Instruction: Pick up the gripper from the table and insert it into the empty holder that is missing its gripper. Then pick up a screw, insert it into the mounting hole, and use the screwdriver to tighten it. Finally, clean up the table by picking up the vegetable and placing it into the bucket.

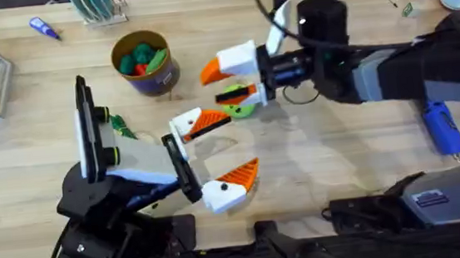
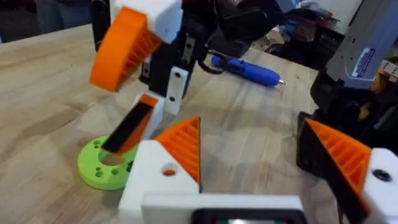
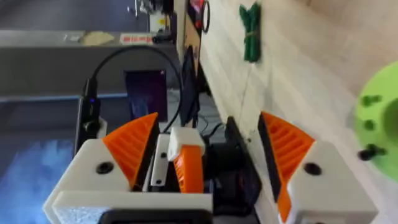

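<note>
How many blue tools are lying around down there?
2. A fat blue screwdriver lies on the right side, near the front. A small blue-handled tool lies at the far left corner. Others may be hidden under the machinery.

Screwdriver (image 1: 442, 125) — blue; bucket (image 1: 146, 64) — gold rim, purple wall; vegetable (image 1: 121, 126) — dark green; ring disc (image 2: 106, 163) — bright green; gripper pads (image 2: 182, 145) — orange, ribbed.
</note>
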`<state>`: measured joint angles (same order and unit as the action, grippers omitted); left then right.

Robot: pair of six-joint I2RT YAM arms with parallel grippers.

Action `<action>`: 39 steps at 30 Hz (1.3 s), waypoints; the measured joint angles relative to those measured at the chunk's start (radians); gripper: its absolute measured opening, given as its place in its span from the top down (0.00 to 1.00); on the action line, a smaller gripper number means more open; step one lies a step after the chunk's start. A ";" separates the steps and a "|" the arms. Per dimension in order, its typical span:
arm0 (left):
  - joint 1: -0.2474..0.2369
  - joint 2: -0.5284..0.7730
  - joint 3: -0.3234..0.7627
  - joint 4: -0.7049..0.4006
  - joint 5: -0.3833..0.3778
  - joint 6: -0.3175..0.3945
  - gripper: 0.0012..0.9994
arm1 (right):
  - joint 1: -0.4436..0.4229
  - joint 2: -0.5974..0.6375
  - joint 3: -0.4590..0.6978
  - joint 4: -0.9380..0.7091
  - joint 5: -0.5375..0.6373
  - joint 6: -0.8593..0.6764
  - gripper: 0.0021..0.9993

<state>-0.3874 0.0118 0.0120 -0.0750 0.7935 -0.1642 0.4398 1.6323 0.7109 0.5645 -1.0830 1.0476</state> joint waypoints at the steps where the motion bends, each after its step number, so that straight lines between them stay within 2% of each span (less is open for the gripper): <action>1: 0.000 0.000 0.000 0.000 0.000 0.000 0.01 | -0.016 0.000 0.001 -0.009 0.004 -0.011 0.07; 4: 0.000 0.000 0.000 0.000 0.000 0.000 0.01 | -0.069 0.000 0.029 -0.123 0.020 -0.076 0.07; 8: 0.000 0.000 0.000 0.000 0.000 0.000 0.01 | -0.137 0.000 0.107 -0.387 0.047 -0.225 0.07; 11: 0.000 0.000 0.000 0.000 0.000 0.000 0.01 | -0.173 -0.001 0.189 -0.614 0.108 -0.371 0.06; 12: 0.000 0.000 0.000 0.000 0.000 0.000 0.01 | -0.179 -0.001 0.218 -0.684 0.137 -0.419 0.06; 13: 0.000 0.000 0.000 0.000 0.000 0.000 0.01 | -0.177 -0.018 0.310 -0.916 0.267 -0.582 0.06; 16: 0.000 0.000 0.000 0.000 0.000 0.000 0.01 | -0.147 -0.046 0.385 -1.076 0.422 -0.727 0.06; 20: 0.000 0.000 0.000 0.000 0.000 0.000 0.01 | -0.041 -0.060 0.414 -1.150 0.617 -0.845 0.06; 25: 0.000 0.000 0.000 0.000 0.000 0.000 0.01 | 0.103 -0.054 0.414 -1.168 0.808 -0.905 0.07; 29: 0.000 0.000 0.000 0.000 0.000 0.000 0.01 | 0.181 -0.036 0.414 -1.166 0.910 -0.925 0.16; 36: 0.000 0.000 0.000 0.000 0.000 0.000 0.01 | 0.242 0.051 0.414 -1.164 0.980 -0.928 0.46; 39: 0.000 0.000 0.000 0.000 0.000 0.000 0.01 | 0.256 0.063 0.414 -1.163 0.990 -0.928 0.48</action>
<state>-0.3874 0.0120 0.0120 -0.0750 0.7933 -0.1642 0.6958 1.6955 1.1252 -0.5982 -0.0927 0.1196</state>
